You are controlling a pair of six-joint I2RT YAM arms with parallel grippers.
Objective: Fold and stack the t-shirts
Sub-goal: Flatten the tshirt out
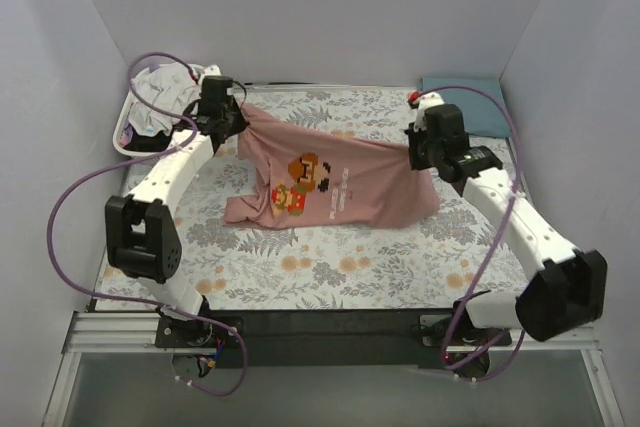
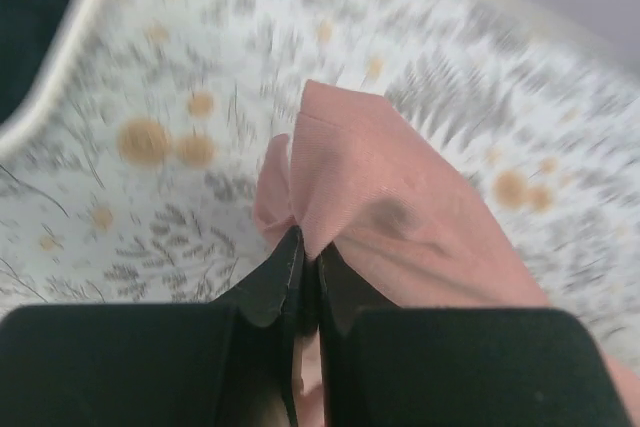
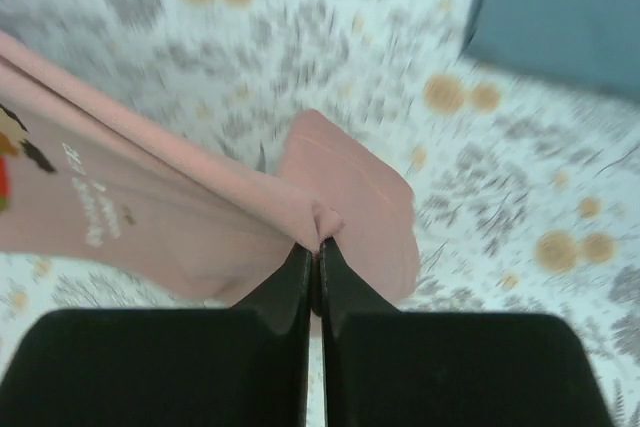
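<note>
Left gripper and right gripper, each clamped on a top corner, hold the pink t-shirt stretched over the floral cloth, so its folding looks barely begun, with one blue t-shirt apparently folded at the far right and others waiting in the basket.

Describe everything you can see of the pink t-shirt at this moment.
The pink t-shirt is soft, dusty-pink cloth with a small pixel-style cartoon print on the side facing up. It is spread wide, not folded. Its far edge is stretched taut between the left gripper and the right gripper, each shut on a pinched corner. The rest hangs slack and creased toward the near side, with its lower edge resting on the floral cloth.
</note>
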